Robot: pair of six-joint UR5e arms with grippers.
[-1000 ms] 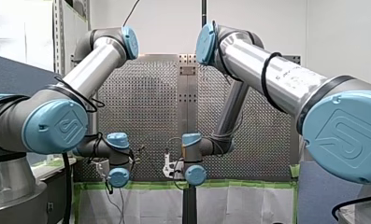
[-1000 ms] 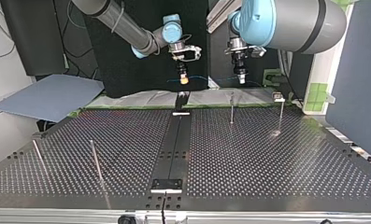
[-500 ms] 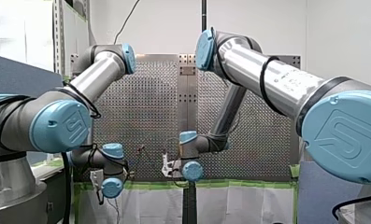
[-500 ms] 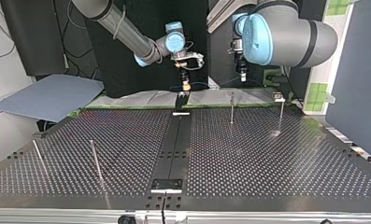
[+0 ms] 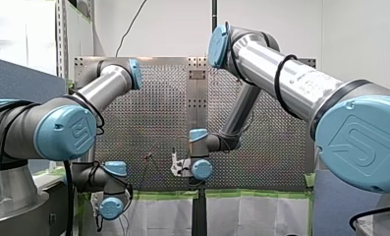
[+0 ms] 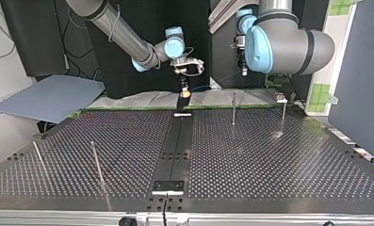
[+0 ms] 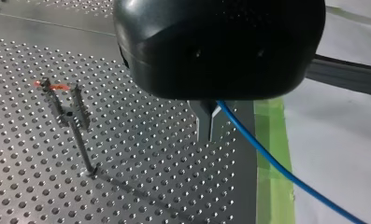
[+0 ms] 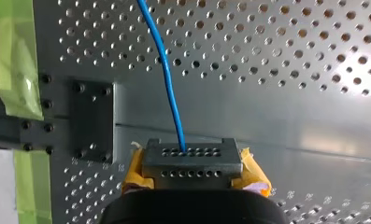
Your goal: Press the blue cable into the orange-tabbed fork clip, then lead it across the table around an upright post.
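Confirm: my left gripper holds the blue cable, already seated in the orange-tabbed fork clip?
No. The left gripper does hold the blue cable, but the left wrist view shows the orange-tabbed fork clip empty, apart from the cable.

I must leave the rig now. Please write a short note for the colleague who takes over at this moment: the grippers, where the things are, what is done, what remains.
Left gripper: shut on the blue cable, near the table's taped edge.
Right gripper: yellow pads, shut on the same cable, also over that edge.
Fork clip: upright on the table beside the left gripper, orange tab on top, empty; the cable does not touch it.
Posts: no cable around any.
Done: both grippers hold the cable.
Left: press it into the clip, then lead it around a post.
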